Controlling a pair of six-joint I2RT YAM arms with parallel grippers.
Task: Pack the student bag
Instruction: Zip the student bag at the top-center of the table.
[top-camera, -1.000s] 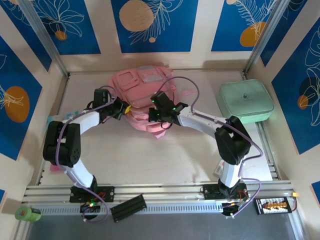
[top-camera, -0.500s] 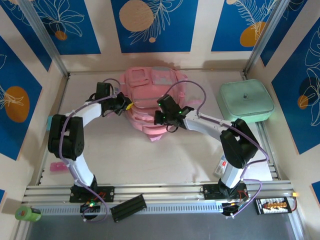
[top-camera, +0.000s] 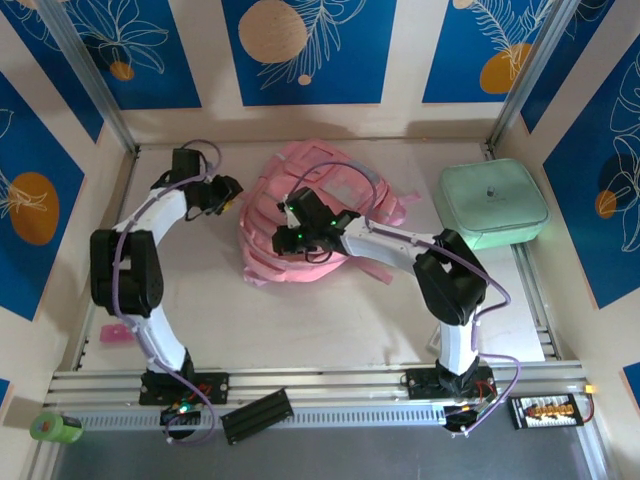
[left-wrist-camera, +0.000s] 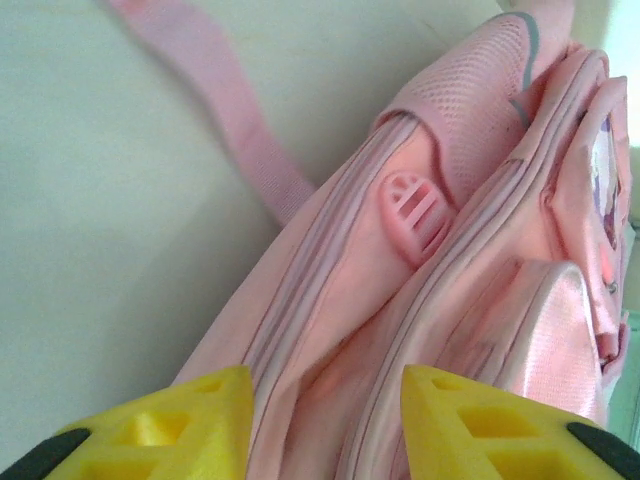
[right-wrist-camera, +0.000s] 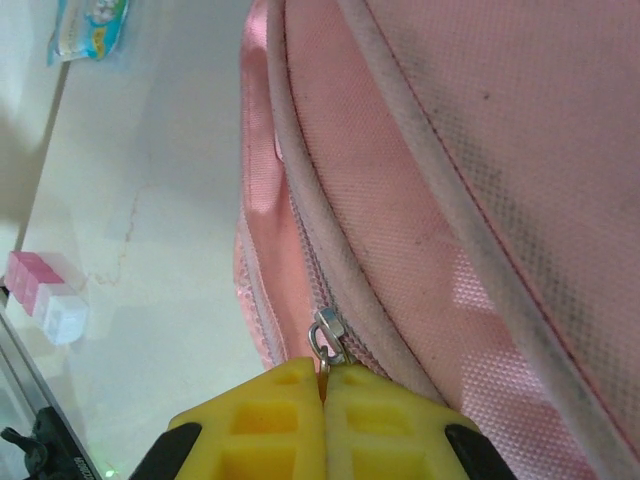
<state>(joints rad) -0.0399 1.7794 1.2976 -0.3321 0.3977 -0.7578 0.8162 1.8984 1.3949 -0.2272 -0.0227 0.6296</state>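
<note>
I ran this in a lab test booth: aluminium rails (top-camera: 320, 382) and blue-patterned wall panels (top-camera: 300, 50) enclosed the pale surface (top-camera: 300, 320).

The student bag (top-camera: 345, 185) is pink all over, with paler pink piping and a silver zip slider (right-wrist-camera: 327, 338). The case (top-camera: 492, 203) at the far right is mint green. The wall panels (top-camera: 300, 50) are deep blue, patterned with white leaf outlines and tan or orange discs. The table (top-camera: 300, 320) is cream. The left gripper (left-wrist-camera: 325, 395) and the right gripper (right-wrist-camera: 322, 378) have yellow fingers (left-wrist-camera: 170, 430).
</note>
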